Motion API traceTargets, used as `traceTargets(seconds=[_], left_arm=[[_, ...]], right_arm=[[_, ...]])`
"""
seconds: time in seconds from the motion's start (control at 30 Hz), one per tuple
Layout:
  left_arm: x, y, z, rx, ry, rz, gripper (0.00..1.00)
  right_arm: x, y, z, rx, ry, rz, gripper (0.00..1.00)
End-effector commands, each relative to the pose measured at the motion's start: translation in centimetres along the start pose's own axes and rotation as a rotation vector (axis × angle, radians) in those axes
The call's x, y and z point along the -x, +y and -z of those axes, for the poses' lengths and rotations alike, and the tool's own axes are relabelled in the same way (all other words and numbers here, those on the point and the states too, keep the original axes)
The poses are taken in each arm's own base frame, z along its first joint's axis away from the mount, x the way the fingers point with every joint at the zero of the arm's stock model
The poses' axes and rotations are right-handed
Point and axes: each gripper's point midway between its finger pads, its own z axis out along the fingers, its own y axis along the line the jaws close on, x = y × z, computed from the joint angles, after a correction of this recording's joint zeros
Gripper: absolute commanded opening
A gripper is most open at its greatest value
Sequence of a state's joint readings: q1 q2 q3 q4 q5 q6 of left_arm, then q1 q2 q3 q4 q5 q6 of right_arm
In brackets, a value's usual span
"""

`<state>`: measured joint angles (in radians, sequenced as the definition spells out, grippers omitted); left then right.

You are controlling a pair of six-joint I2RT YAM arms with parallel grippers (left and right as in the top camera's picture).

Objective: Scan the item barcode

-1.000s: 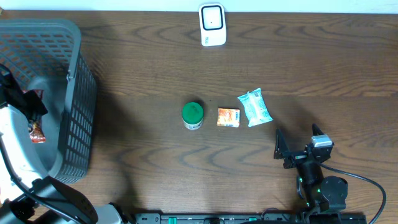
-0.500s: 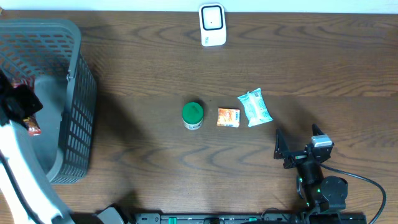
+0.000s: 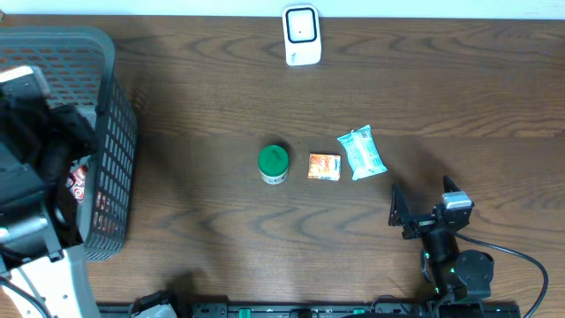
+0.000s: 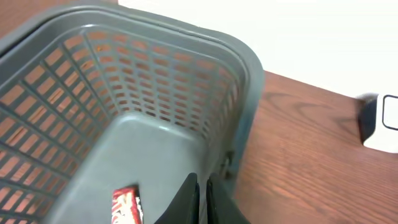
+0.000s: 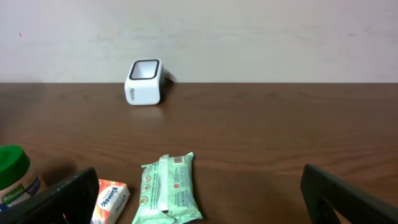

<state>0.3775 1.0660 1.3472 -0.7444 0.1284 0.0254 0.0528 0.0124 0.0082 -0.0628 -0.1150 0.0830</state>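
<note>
Grey basket (image 3: 110,106) on my left, one red packet (image 4: 126,206) lying on its floor. My left arm has risen above it in the last second, left hand (image 4: 202,198) pinched shut on nothing. Right hand (image 3: 425,207) is spread wide at the near edge. One white scanner (image 3: 301,35) stands on the far side. In a row mid-desk (image 3: 194,88): one wipes pack (image 3: 362,153), one green-lidded jar (image 3: 273,163), one orange packet (image 3: 324,166).

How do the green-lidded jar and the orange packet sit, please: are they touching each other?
Apart. The overhead view shows a strip of bare table between the green-lidded jar and the orange packet.
</note>
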Motion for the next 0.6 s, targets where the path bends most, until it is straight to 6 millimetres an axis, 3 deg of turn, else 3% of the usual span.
traceTargets(seconds=[0.0,0.17,0.37,0.47,0.5,0.57], left_arm=[[0.0,3.3,-0.9,0.177,0.02,0.041,0.28],[-1.9,6.4,-3.7,0.25,0.12,0.134,0.67],[-5.7,9.0,-7.6,0.319,0.274,0.302,0.8],[-8.9,10.4,-9.4,0.373,0.393,0.418,0.8],[-10.2,10.7,-9.9,0.386,0.441,0.434,0.89],[-12.7,11.1,-11.0,0.404,0.532,0.445,0.91]], right_arm=[[-0.1,0.1,0.0,0.002,0.001,0.01,0.99],[-0.1,0.1,0.0,0.002,0.001,0.01,0.99],[-0.1,0.1,0.0,0.002,0.001,0.01,0.99],[-0.1,0.1,0.0,0.002,0.0,0.01,0.99],[-0.1,0.1,0.0,0.002,0.0,0.01,0.99],[-0.1,0.1,0.0,0.002,0.001,0.01,0.99]])
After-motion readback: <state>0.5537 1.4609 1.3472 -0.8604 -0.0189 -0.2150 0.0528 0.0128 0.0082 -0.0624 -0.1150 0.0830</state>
